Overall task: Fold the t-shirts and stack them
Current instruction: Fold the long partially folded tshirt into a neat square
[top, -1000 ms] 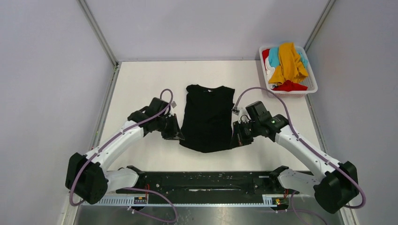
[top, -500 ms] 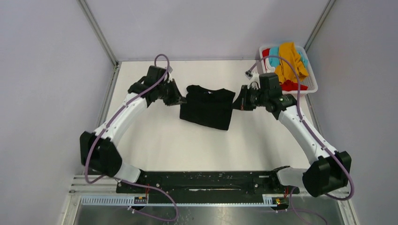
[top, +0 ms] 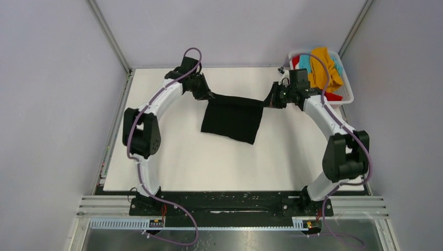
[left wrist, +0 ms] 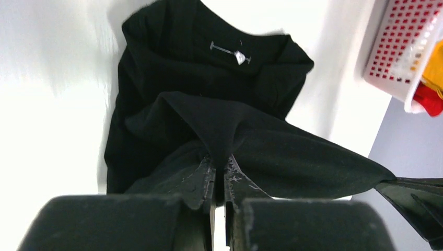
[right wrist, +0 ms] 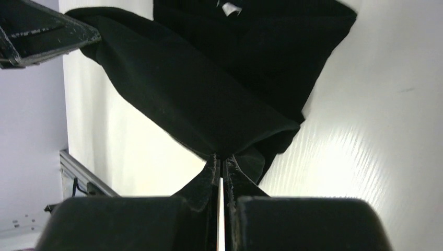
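currently left end effector (left wrist: 219,159), right end effector (right wrist: 220,157) each clamped on black t-shirt (top: 232,120), fabric taut between.

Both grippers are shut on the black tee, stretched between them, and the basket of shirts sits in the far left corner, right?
No: the basket sits in the far right corner, as the top view shows. The rest holds.
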`<state>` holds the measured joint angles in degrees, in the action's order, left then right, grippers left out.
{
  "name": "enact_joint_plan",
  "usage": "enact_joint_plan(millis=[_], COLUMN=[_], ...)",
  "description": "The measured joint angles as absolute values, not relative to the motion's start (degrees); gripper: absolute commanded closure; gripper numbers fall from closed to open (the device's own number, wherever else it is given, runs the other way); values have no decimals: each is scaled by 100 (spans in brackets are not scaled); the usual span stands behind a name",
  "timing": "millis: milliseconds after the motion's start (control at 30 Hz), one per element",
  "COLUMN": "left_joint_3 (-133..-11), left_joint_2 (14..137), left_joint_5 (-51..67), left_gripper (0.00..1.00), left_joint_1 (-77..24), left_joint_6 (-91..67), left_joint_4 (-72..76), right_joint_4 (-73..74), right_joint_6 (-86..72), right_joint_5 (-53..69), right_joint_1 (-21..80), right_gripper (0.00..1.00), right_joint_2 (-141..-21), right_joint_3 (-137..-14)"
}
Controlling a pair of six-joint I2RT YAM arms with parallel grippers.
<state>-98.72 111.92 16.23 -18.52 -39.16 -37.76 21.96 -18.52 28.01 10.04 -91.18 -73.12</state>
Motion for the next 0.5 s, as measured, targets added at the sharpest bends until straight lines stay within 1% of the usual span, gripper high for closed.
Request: enact_joint_plan(millis=[67, 100, 133, 167, 233, 267, 300, 333, 367, 400, 433, 467, 500], left_joint_3=[-10149, -10269, -10451, -10589, -10969, -11262, -11445, -11655, -11889, -12130, -12280, -12339, -12342], left_joint_2=[11515, 11660, 11848, 12007, 12370, 12613, 12787, 12973, 13163, 13347, 13454, 13493, 13498], left_joint_5=[1599, 1575, 1551, 1531, 1505, 1507, 1516, 1522, 1540, 1557, 1566, 1564, 1566], left_gripper=[92, 87, 80, 71, 59, 51, 44, 40, 38, 34, 30, 27, 24], left_joint_1=[-1841, -1835, -1826, -1817, -1800, -1787, -1774, -1758, -1745, -1728, -1717, -1717, -1712], left_joint_6=[-3955, -3975, -4018, -4045, -4082, -4143, -4169, -4189, -4230, -4265, -4283, -4289, -4281], left_joint_4=[-3785, -3774, -3771, -3756, -3726, -3708, -3625, -3555, -3507, -3448, -3371, -3293, -3267], right_joint_4=[2150, 2130, 2110, 2078, 2010, 1979, 1944, 1929, 1900, 1900, 1903, 1918, 1927], right_joint_6=[-1870, -1876, -1898, -1922, -2005, -2073, -2147, -2213, -2294, -2338, -2388, -2421, -2488], right_joint_5=[2810, 2812, 2812, 2810, 2794, 2786, 2766, 2751, 2744, 2727, 2694, 2655, 2641], right_joint_1=[926, 897, 864, 838, 779, 742, 718, 685, 657, 626, 609, 591, 585], right_gripper=[100, 100, 100, 96, 81, 69, 53, 46, 43, 31, 5, 1, 1], right_joint_2=[-9507, -9657, -9848, -10018, -10403, -10639, -10816, -11067, -11275, -11507, -11734, -11931, -12031], right_joint_3=[-7564, -7666, -7804, -7924, -8197, -8372, -8495, -8694, -8866, -9091, -9332, -9561, -9690])
